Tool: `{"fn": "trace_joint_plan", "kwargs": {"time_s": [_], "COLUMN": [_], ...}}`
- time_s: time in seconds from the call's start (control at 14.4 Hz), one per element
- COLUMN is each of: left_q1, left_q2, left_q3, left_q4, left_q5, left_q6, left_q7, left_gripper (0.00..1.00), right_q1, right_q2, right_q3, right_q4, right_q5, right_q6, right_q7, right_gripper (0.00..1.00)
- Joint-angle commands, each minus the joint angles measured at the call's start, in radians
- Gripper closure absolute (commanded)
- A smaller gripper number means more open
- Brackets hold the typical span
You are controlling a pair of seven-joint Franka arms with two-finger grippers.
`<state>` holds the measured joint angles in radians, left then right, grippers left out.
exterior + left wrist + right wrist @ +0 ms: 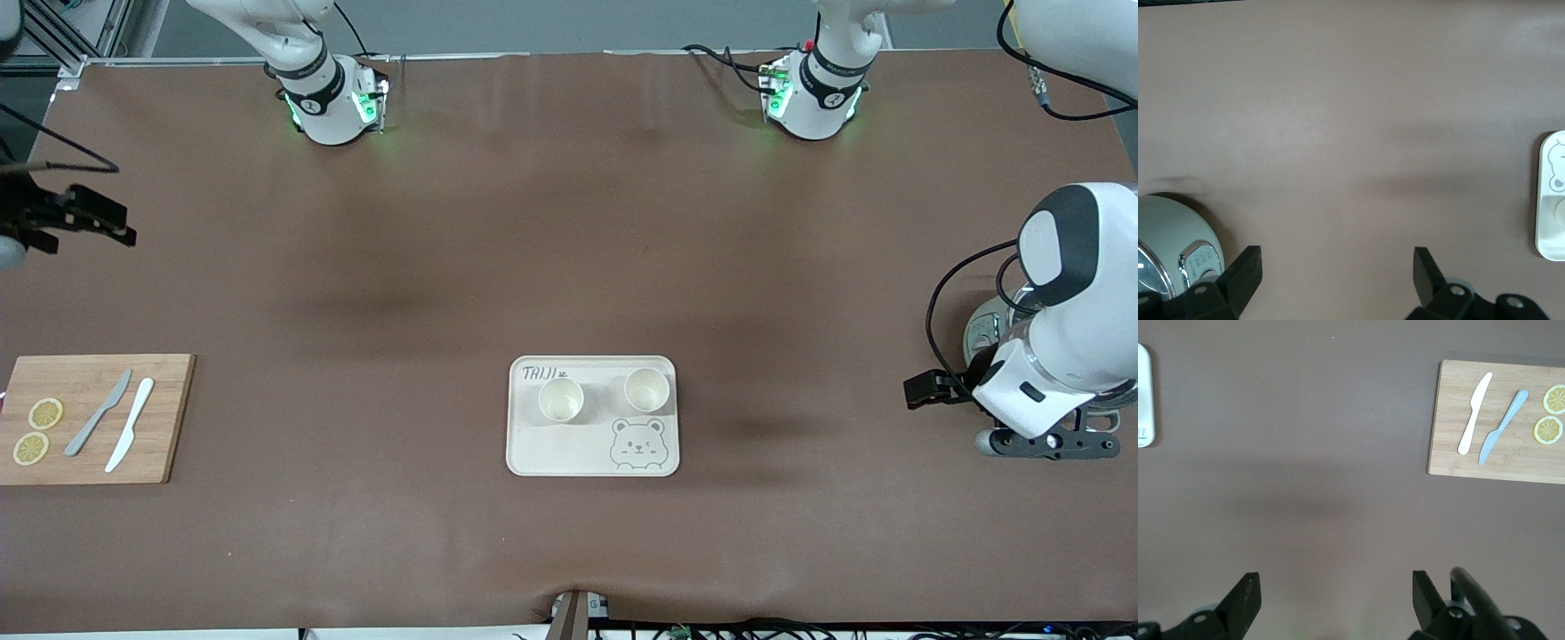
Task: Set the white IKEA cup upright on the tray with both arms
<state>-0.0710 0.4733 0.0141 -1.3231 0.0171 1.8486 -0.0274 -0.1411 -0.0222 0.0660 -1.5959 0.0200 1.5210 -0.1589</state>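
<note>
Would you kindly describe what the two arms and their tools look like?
Both arms are glossy white with rounded housings, black joint bands and green-lit bases. Looped black cables run along the left arm. The left tool and right tool are black, with two flat angular fingers.

A broad desk (533,222) fills nearly the whole room as seen from here, covered in a matte brown sheet with soft wrinkles and a few dull shadow patches. Light falls evenly from above. Along the edge farthest from the front camera runs a pale metal rail (222,60), with grey floor past it. Black cables (756,629) trail along the nearest edge.
</note>
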Motion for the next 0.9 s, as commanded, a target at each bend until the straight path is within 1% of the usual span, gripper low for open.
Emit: {"fn": "trace_joint_plan", "kwargs": {"time_s": [0.0, 0.14, 0.35, 0.42, 0.56, 0.83], "left_q1": [0.002, -0.001, -0.003, 0.002, -0.006, -0.024], "left_q2": [-0.015, -0.013, -0.015, -0.018, -0.022, -0.015], "left_q3": [0.015, 0.017, 0.017, 0.014, 0.014, 0.01], "left_q4": [-0.004, -0.004, -0.004, -0.004, -0.005, -0.005], "left_q5": [0.023, 0.023, 0.02, 0.011, 0.012, 0.021], "left_q6": [-0.008, -0.008, -0.008, -0.012, -0.072, -0.075], "left_q7": [0.009, 0.062, 0.063, 0.063, 0.064, 0.061], "left_gripper": [0.0, 0.0, 0.0, 0.0, 0.0, 0.0], "right_q1": [-0.017, -0.017, -0.015, -0.015, -0.018, -0.028], "right_q2": [-0.042, -0.053, -0.05, -0.05, -0.044, -0.038], "right_q3": [0.017, 0.017, 0.018, 0.018, 0.017, 0.015], "right_q4": [-0.021, -0.015, 0.016, 0.036, 0.095, 0.1], "right_q5": [0.037, 0.035, 0.038, 0.04, 0.038, 0.04], "right_q6": [-0.015, -0.019, -0.039, -0.056, -0.094, -0.091], "right_q7": [0.063, 0.07, 0.065, 0.062, 0.068, 0.056], "right_gripper": [0.0, 0.0, 0.0, 0.0, 0.0, 0.0]}}
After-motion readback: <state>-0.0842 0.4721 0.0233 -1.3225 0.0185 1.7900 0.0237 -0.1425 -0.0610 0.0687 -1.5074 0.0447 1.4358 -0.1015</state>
